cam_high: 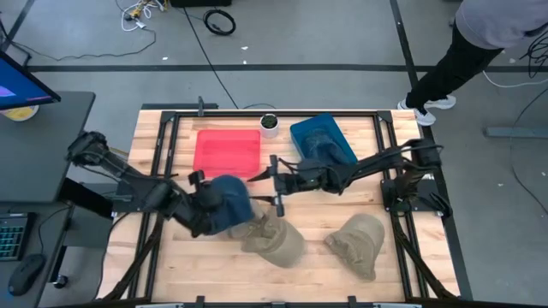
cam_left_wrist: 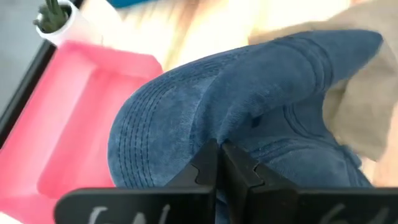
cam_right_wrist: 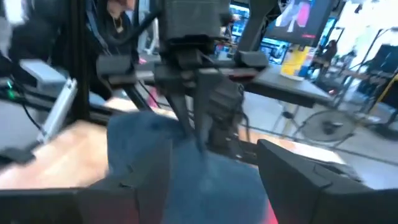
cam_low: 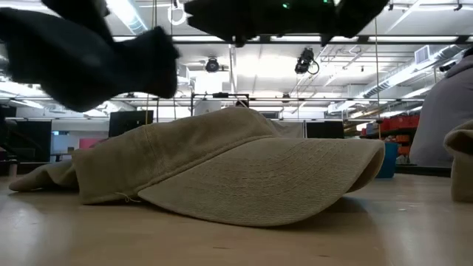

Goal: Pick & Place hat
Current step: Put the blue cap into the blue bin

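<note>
Wooden table point(cam_high: 171, 257); red tray point(cam_high: 227, 152), blue tray point(cam_high: 338, 133) at back. Two tan hats point(cam_high: 272, 239) point(cam_high: 358, 244) in front. Left gripper point(cam_left_wrist: 219, 163) pinches blue hat point(cam_high: 229, 201), partly hiding nearest tan hat. Right gripper point(cam_high: 276, 181) spread, empty. Cup point(cam_high: 269, 124) between trays.

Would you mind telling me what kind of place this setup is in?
Probably a robotics lab or workshop: a wooden table in a black frame, loose cables on the grey floor, and a monitor on a side desk.

Blue hat point(cam_right_wrist: 186, 177) between spread fingers point(cam_right_wrist: 298, 180)
</note>
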{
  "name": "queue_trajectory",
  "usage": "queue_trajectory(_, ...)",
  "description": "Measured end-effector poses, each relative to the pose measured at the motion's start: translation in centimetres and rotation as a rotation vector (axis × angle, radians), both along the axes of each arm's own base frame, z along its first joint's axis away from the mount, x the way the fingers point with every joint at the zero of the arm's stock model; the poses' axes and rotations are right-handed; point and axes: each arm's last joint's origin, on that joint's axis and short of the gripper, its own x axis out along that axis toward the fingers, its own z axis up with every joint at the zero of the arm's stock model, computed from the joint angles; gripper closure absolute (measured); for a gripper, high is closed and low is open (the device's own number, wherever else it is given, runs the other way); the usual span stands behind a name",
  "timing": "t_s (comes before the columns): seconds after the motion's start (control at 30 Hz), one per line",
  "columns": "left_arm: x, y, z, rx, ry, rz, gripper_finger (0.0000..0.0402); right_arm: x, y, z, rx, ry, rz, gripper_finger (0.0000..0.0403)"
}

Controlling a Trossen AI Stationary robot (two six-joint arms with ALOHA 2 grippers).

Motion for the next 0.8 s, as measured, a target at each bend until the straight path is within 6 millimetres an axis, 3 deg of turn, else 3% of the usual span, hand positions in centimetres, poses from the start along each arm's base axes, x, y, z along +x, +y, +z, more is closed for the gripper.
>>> queue_trajectory(0.13,1.3,1.1,0.4,0.043,-0.032,-0.032,0.0388,2.0,0.4,-0.4,-0.016,0.089,0.019,0.0161)
queue_trajectory(0.27,2.2,1.8,0.8,0.069,-0.069,-0.05,0.0394,3.3,0.2,-0.1,-0.054,0.212,-0.076,0.0171)
queue_trajectory(0.4,2.7,2.5,0.9,0.082,-0.084,-0.043,0.039,3.6,0.1,0.1,-0.076,0.324,-0.111,0.0186)
queue_trajectory(0.63,3.3,2.7,1.2,0.105,-0.104,-0.1,0.0393,3.6,-0.1,0.2,-0.1,0.324,-0.191,0.0216)
queue_trajectory(0.8,3.4,2.4,1.3,0.077,-0.114,-0.13,0.0388,3.3,-0.4,-0.4,-0.17,0.381,-0.26,0.0272)
